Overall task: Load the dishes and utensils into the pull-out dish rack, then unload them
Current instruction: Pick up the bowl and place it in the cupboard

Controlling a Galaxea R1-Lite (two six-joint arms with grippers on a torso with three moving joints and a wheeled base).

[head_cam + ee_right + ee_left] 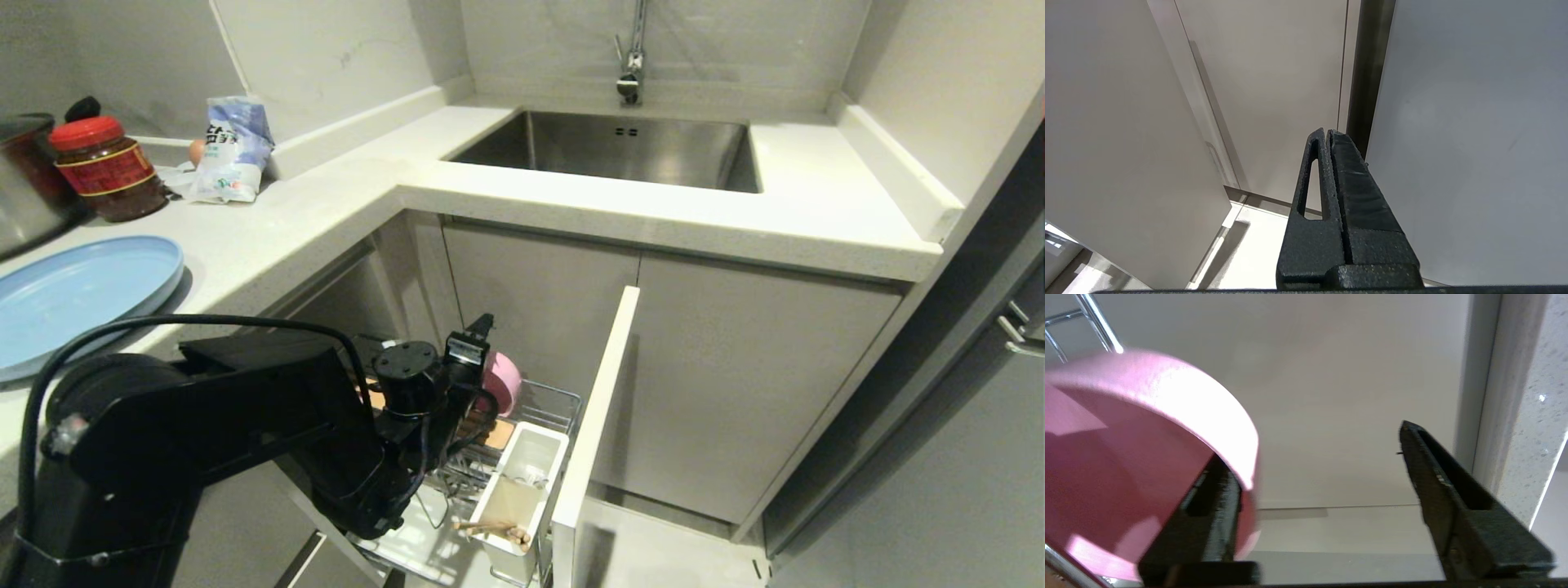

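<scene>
We find the left gripper [1327, 490] low in the pull-out dish rack [563, 402], jaws spread wide and gripping nothing. One finger lies inside the pink bowl [502, 382], which stands on edge among the wires so it can drain. The chopsticks [494, 529] sit in the near compartment of the utensil cup [531, 457]. The blue plate [77, 294] waits on the counter [571, 204], far left. The right gripper [1329, 134] is parked, jaws pressed together.

Right gripper [1327, 132], fingers [1349, 183] pressed together, grey cabinet panels [1274, 81]
</scene>
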